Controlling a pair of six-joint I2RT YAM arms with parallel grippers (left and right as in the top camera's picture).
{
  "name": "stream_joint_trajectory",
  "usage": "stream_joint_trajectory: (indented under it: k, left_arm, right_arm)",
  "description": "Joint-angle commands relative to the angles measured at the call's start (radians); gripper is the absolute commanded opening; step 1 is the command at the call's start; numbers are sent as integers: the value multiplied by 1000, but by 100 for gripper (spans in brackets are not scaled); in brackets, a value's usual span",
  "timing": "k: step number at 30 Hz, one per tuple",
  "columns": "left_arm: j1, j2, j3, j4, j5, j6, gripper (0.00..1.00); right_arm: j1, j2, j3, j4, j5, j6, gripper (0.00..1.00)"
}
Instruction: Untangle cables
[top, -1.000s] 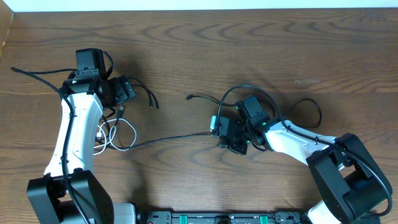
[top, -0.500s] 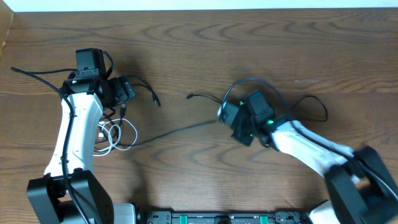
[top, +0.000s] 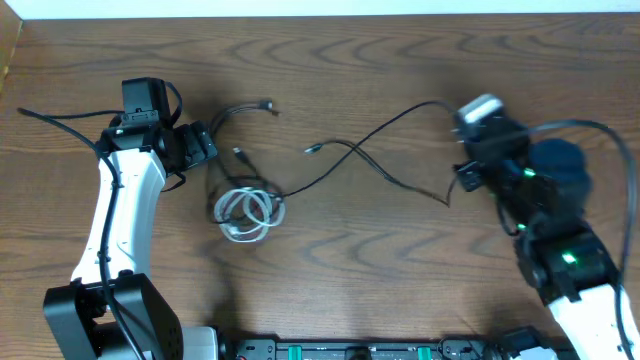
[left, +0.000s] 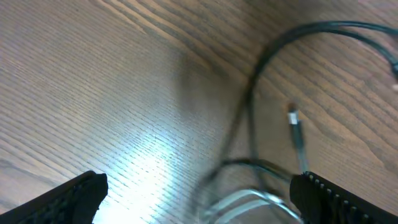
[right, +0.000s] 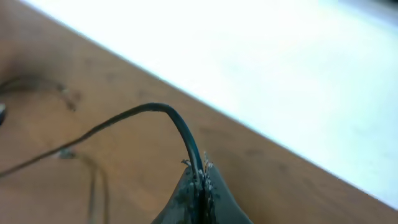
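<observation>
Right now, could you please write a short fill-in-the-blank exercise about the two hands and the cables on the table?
1. The right hand is ___ (open/shut) on a black cable.
2. The left hand is ___ (open/shut) and holds nothing.
3. The coiled cable lying on the table is ___ in colour.

Missing words: shut; open; white.

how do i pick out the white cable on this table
On the wooden table, look just right of the left arm in the overhead view. There the white cable lies wound in small loops. It is the only pale cord; the black cables trail long and loose.
</observation>
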Motion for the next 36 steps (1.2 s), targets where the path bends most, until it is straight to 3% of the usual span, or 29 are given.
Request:
stream_joint_trajectory:
  k: [1,11,20,27,32,36]
  left_arm:
    - [-1,-20,-6,-2,2,2,98]
    - [-1,-20,-6,-2,2,2,98]
    - [-1,-20,-6,-2,2,2,98]
    - [-1,-20,-6,79,2,1,98]
    - [-2,-20,-6,76,243,7,98]
    - [-33,-16,-6,67,486,201,98]
  right_arm:
    - [-73,-59,11,29,1,46,1]
    - [-95,-28,10,64,-5,80,1]
    - [-97,-21,10,647,-65,85,1]
    - [-99,-20,10,719,-65,105,1]
    - [-108,-17,10,646,-64,101,1]
    - [-132,-4,10,655,-64,101,1]
